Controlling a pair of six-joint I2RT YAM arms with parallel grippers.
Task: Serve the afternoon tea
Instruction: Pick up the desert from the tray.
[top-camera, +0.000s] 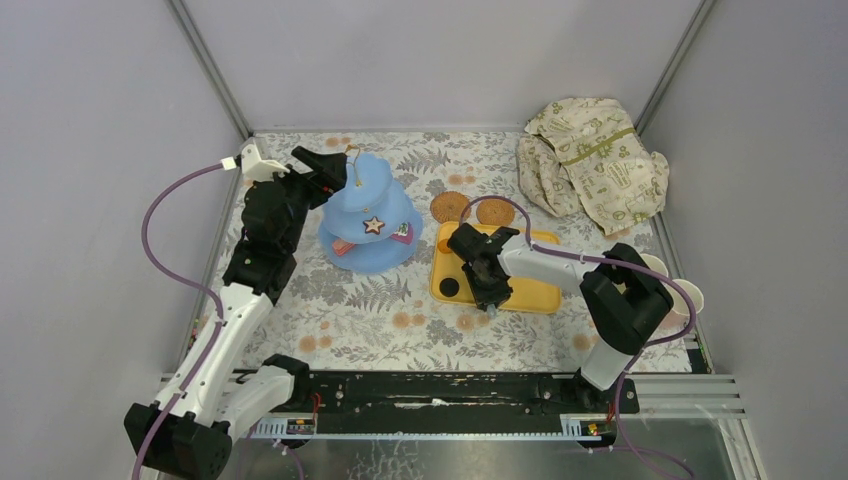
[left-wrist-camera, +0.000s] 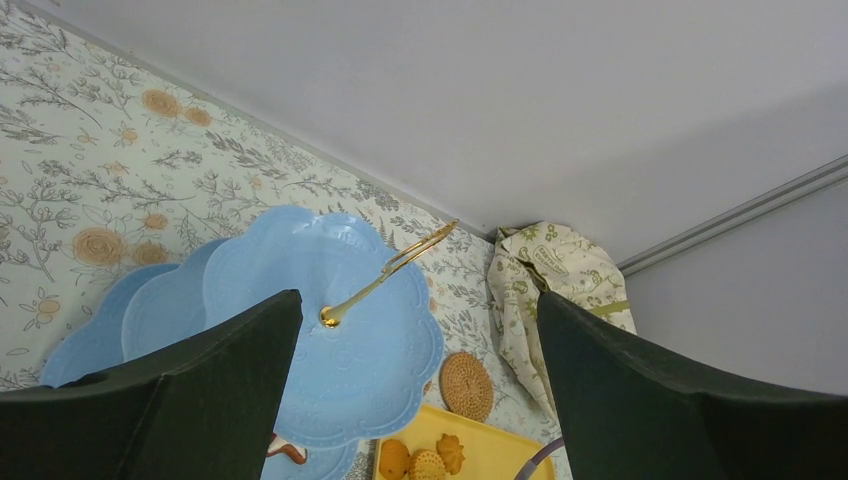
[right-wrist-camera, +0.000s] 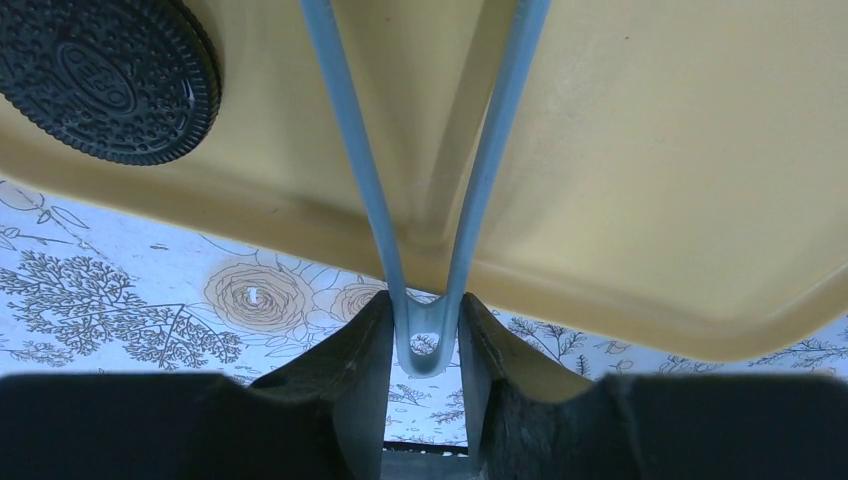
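Two jobs going on: right gripper (right-wrist-camera: 425, 330) is pinched on the bend of the tongs (right-wrist-camera: 350, 120) over the yellow tray (right-wrist-camera: 650, 200), I'd guess to grab the dark biscuit (right-wrist-camera: 105, 75). Left gripper (top-camera: 328, 168) hangs wide apart beside the blue tiered stand (top-camera: 372, 205), back-left on the table, probably ready to steady it.

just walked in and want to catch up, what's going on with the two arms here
The right gripper is closed around the looped end of the tongs at the near edge of the yellow tray, which holds a dark sandwich biscuit. The left gripper hangs wide open beside the top of the blue three-tier stand, holding nothing. Two woven coasters lie bare behind the tray, and the cups sit at the table's right edge.
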